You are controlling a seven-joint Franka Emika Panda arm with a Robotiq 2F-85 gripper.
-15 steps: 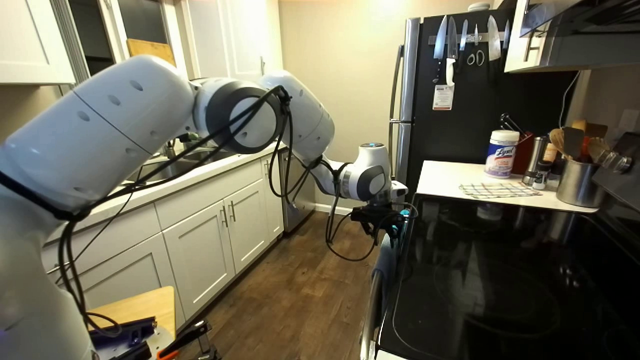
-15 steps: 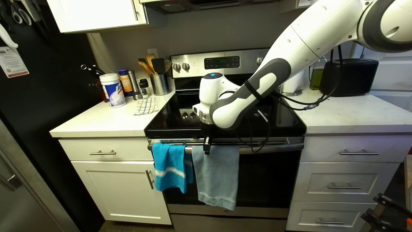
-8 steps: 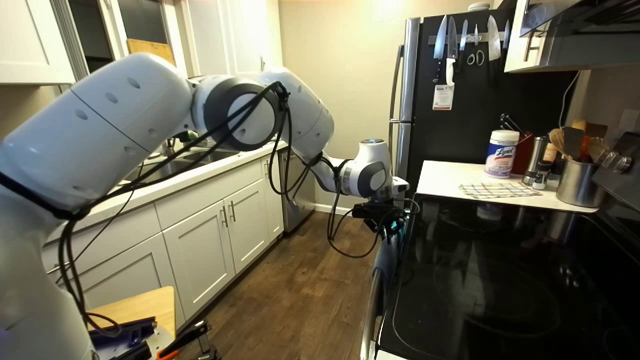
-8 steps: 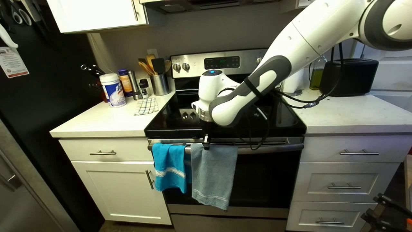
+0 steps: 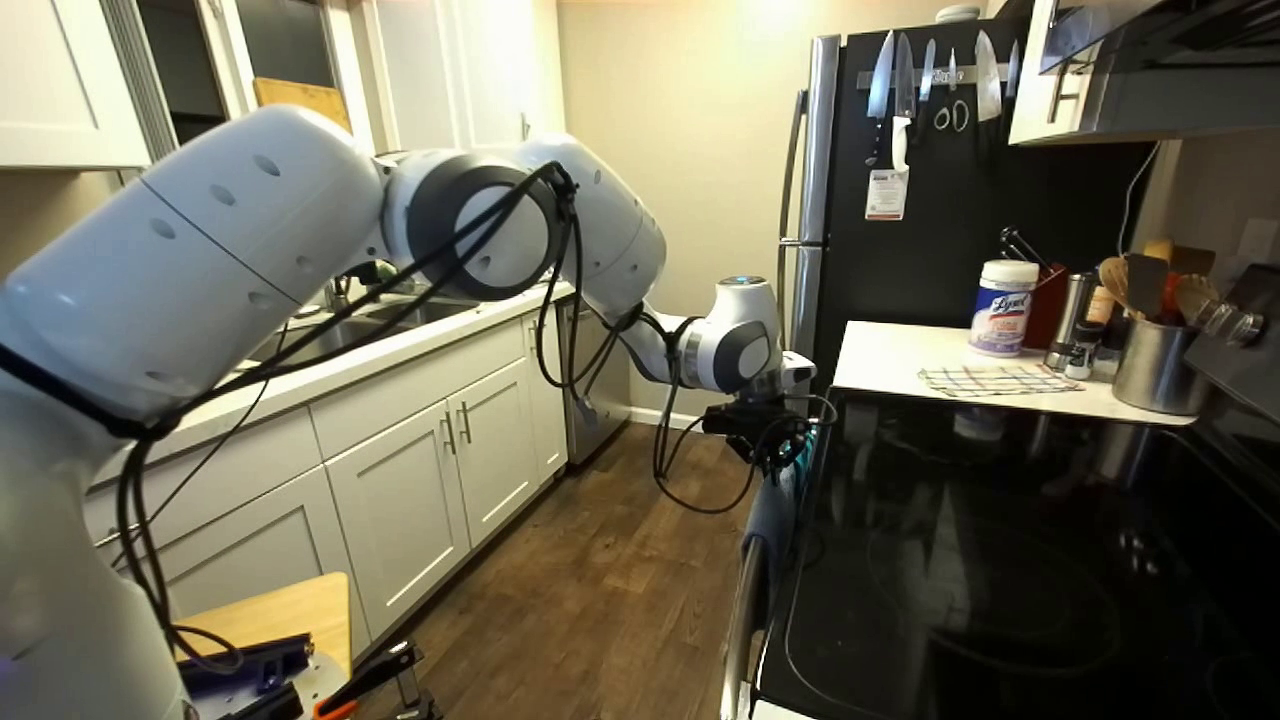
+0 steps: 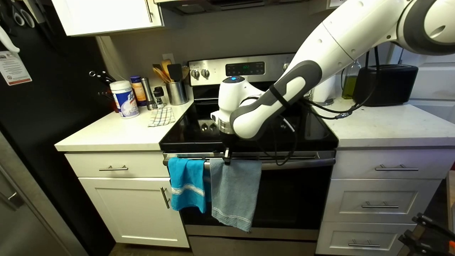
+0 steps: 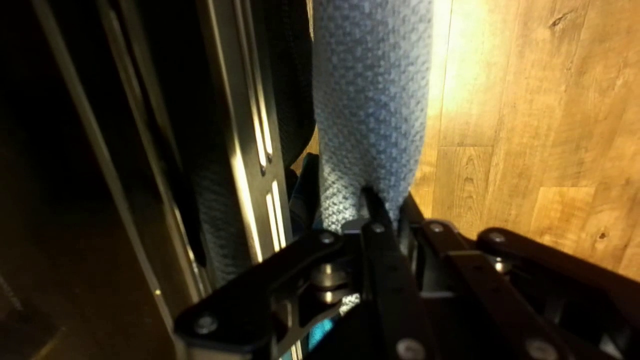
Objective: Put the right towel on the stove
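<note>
The right towel, grey-blue, hangs over the oven door handle and shows in an exterior view [image 6: 235, 193]. Its edge shows beside the stove in an exterior view [image 5: 766, 525]. My gripper [image 6: 226, 157] is at the towel's top left part, at handle height. In the wrist view my gripper [image 7: 392, 201] points down with its fingers close together and a fold of the towel [image 7: 372, 90] between them. The stove's black glass top [image 5: 960, 570] lies beside and a little above the towel; it also shows in an exterior view [image 6: 181, 133] behind the gripper.
A turquoise towel [image 6: 187, 185] hangs on the same oven handle [image 6: 302, 163] just left of the grey-blue one. A wipes tub [image 5: 1003, 308], a checked cloth [image 5: 1000, 380] and a utensil pot [image 5: 1160, 365] stand on the counter beyond the stove. Cables hang from my arm.
My gripper has risen a little and shifted slightly left in an exterior view. The grey-blue towel has moved with it, its hem swinging left.
</note>
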